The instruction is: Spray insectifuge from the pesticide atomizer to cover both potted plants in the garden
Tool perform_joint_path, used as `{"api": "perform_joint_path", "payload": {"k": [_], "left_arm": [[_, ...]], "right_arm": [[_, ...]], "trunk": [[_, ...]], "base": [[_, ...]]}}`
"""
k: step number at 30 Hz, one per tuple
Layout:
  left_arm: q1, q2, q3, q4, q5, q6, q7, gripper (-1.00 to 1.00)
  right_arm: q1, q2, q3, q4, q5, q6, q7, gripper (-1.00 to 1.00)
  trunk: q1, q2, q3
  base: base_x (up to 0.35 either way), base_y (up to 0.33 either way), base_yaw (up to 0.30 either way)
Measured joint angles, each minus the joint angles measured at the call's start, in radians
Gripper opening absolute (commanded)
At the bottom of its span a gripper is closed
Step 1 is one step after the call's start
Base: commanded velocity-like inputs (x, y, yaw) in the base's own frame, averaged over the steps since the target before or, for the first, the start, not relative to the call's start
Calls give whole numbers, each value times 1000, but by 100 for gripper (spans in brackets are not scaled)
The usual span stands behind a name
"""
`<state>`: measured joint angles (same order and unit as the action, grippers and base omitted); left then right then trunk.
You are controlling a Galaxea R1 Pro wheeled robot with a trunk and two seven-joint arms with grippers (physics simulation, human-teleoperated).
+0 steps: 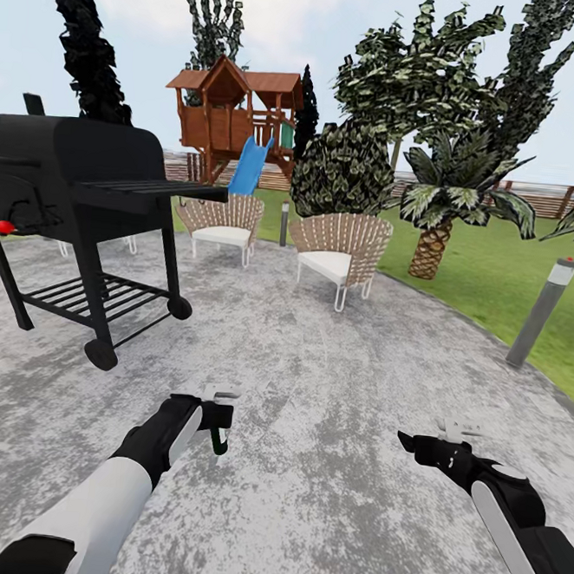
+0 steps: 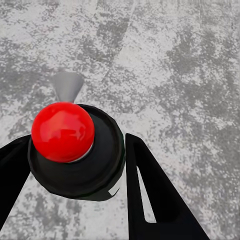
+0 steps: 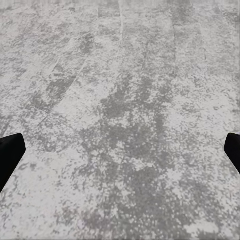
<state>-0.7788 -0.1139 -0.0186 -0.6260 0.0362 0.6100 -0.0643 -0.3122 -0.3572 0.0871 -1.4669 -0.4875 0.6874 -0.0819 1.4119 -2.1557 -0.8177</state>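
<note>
Between the fingers of your left claw sits the pesticide bottle — the fingers are clamped against its dark body on either side, so the pickup looks done. From the left wrist camera you look straight down onto its red cap, with a small grey nozzle poking out past it. That says the bottle's long axis runs along the fingers, pointing down toward the grey paving beneath; in the head view only a dark green sliver hangs below the claw.

The step now, as I judge it, is the carry to the potted plants, which I can't pick out from here. Keep the grip firm and the wrist steady while you drive, and note which way that nozzle faces so you can turn it toward the leaves rather than the ground.

Your right claw hangs apart, fingers wide, nothing between them. Beyond the left claw stands the black grill; two wicker chairs sit further ahead.
</note>
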Motion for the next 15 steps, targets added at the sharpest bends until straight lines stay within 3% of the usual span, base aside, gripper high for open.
{"api": "perform_joint_path", "payload": {"k": [15], "left_arm": [[0,-6,0,0,0,0,0,-100]], "right_arm": [[0,0,0,0,0,0,0,100]], "trunk": [[58,-105,-29]], "base": [[0,0,0]]}}
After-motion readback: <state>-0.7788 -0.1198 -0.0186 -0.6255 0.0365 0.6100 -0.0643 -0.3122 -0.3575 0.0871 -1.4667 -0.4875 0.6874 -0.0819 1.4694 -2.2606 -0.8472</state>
